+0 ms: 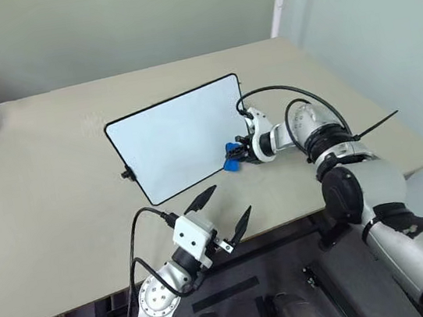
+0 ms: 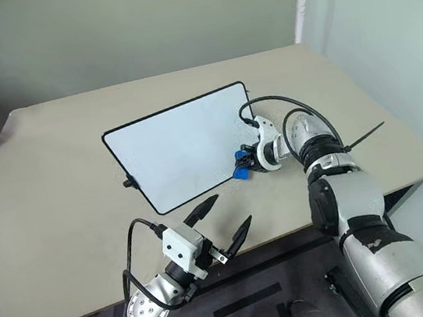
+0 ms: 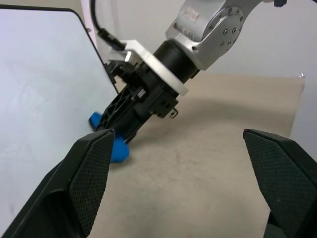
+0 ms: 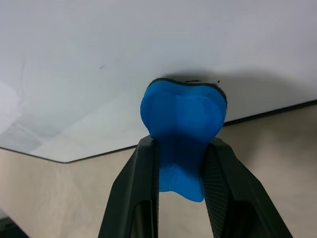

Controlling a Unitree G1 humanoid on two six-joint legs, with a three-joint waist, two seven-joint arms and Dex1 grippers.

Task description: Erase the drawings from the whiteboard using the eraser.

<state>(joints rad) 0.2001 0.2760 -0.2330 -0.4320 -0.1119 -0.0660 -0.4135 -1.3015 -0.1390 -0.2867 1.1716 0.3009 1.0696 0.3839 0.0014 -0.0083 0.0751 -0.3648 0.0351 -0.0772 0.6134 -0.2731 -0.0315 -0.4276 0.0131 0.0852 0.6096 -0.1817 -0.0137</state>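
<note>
Worktop (image 1: 43, 190): beige, carries all | whiteboard (image 1: 177, 139): lies flat, stiff, slick | right gripper (image 1: 236, 153): fingers pinching eraser (image 4: 182, 116) at board's near right edge; soft foam, light, squashes, best held by its narrow waist | left gripper (image 1: 226, 214): fingers spread, empty, near worktop's front edge | drawings: none discernible

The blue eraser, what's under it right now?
The eraser, pinched by the right gripper, presses on the whiteboard near its edge. White board shows around it. Whether any pen marks lie beneath it can't be seen; the eraser covers that spot.
</note>
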